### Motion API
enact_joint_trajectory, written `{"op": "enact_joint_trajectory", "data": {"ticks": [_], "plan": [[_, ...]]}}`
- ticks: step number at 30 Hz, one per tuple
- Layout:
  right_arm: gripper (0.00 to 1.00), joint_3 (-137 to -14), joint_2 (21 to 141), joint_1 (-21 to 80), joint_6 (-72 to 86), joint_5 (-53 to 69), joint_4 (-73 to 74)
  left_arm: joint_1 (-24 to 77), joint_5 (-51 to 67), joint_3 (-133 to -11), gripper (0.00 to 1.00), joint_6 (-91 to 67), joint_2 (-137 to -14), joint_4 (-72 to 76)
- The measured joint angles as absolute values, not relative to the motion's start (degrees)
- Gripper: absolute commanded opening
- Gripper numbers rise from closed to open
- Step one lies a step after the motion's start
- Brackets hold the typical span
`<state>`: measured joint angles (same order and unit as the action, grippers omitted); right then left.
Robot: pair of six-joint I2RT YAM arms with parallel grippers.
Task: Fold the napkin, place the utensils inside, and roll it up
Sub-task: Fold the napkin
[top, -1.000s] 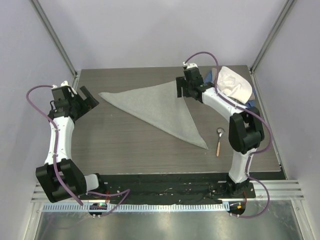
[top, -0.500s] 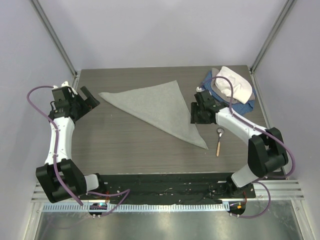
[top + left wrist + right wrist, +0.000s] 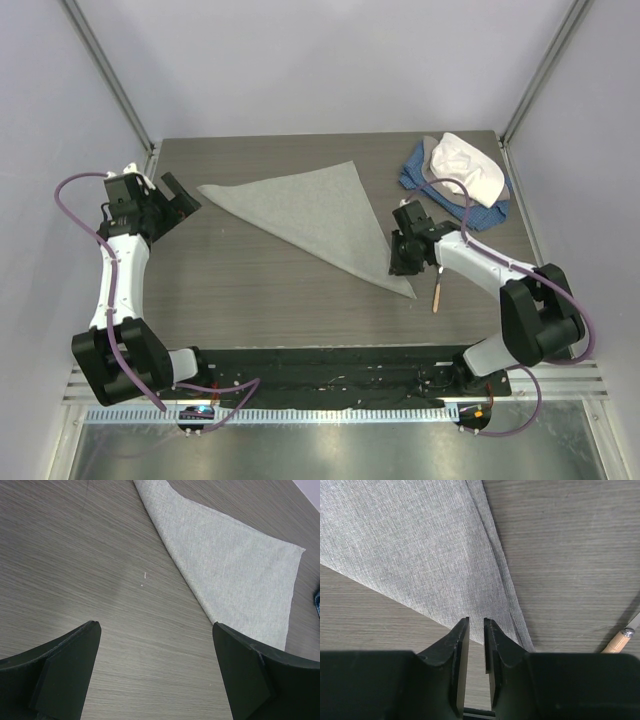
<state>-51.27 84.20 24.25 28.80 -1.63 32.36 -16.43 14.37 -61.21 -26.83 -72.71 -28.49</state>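
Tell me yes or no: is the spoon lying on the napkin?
No, the spoon lies on the bare table, just beside the napkin's near corner.

You have no readable text, label, brand or number in any view; none shows on the napkin [image 3: 310, 210], the spoon [image 3: 436, 297] or the tabletop [image 3: 250, 290].
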Motion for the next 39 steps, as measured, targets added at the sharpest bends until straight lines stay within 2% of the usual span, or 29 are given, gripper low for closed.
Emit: {"op": "enact_joint_trajectory", "data": {"ticks": [28,33,39], "plan": [[0.24,-43.22,82.37,24.25,31.66,-3.03,33.26,-16.43,15.07,-61.01,1.0,-27.05,-72.71,-27.86],[0.34,-43.86,82.24,24.25,31.64,-3.49,34.02,-16.43,15.09,-61.01,1.0,-27.05,-72.71,-27.86],[0.44,-50.74,79.7,24.21,30.48,-8.51,39.62,-16.43,15.27,-61.01,1.0,-27.07,-72.69,-27.83]]}}
